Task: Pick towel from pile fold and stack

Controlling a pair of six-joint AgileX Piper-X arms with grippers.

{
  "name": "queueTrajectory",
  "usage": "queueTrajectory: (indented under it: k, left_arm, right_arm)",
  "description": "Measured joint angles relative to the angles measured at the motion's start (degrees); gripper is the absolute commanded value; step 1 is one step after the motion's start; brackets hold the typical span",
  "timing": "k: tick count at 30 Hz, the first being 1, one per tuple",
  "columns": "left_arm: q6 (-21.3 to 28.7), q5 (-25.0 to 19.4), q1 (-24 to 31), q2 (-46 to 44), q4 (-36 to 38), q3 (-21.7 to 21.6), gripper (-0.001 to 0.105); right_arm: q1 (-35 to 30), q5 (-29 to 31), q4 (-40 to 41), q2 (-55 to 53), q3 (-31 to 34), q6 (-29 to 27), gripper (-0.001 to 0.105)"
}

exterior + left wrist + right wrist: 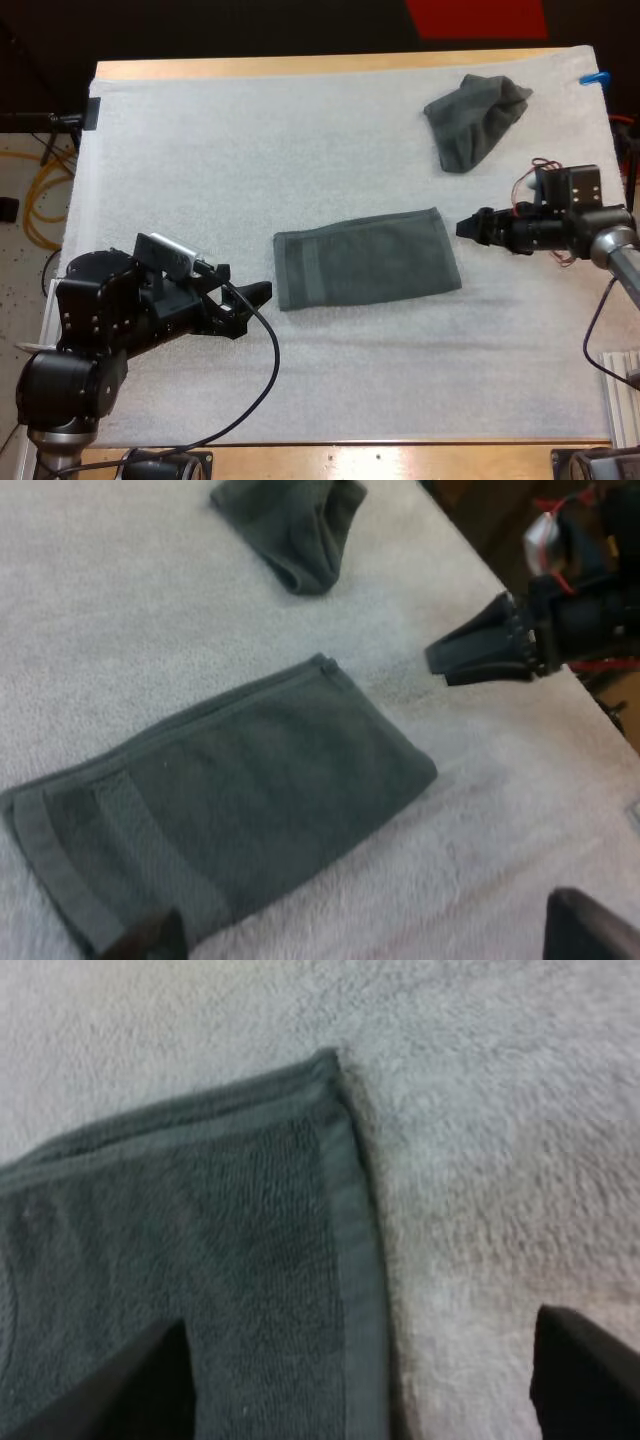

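The folded towel lay flat on the white mat near the middle of the desk, its long sides running left to right. The hemmed short edge faced the left arm. A crumpled towel sat well apart from it, toward the far right corner of the desk. The left claw was high over the mat on the side of the folded towel's left short edge. In its own wrist view its fingers stood wide apart and gripped nothing. The right claw was just off the towel's right short edge. In the right wrist view its fingers were likewise spread and held nothing, one over the towel's border and the other over bare mat.
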Motion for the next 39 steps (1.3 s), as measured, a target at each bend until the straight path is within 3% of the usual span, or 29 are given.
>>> queueTrajectory:
  k: [10, 26, 30, 34, 36, 39]
  left_arm:
    - [-0.05, 0.01, 0.0, 0.0, 0.0, 0.0, 0.069]
    - [-0.05, 0.01, 0.0, 0.0, 0.0, 0.0, 0.069]
    - [-0.05, 0.01, 0.0, 0.0, 0.0, 0.0, 0.069]
    - [-0.05, 0.01, 0.0, 0.0, 0.0, 0.0, 0.069]
    - [-0.61, 0.01, 0.0, 0.0, 0.0, 0.0, 0.069]
    - [-1.33, 0.01, 0.0, 0.0, 0.0, 0.0, 0.069]
  right_arm:
    - [0.67, -4.17, -5.08, 5.91, -0.07, 2.78, 0.067]
    - [8.37, -5.33, -6.56, 9.27, -0.79, 2.92, 0.064]
    - [8.69, -4.83, -6.21, 9.68, -0.79, 2.92, 0.041]
    - [8.84, -4.39, -5.6, 10.42, -0.79, 2.81, 0.007]
    - [8.93, -3.95, -5.49, 10.51, -0.79, 2.81, 0.0]
    - [8.96, -3.41, -5.37, 10.51, -0.79, 2.81, 0.0]
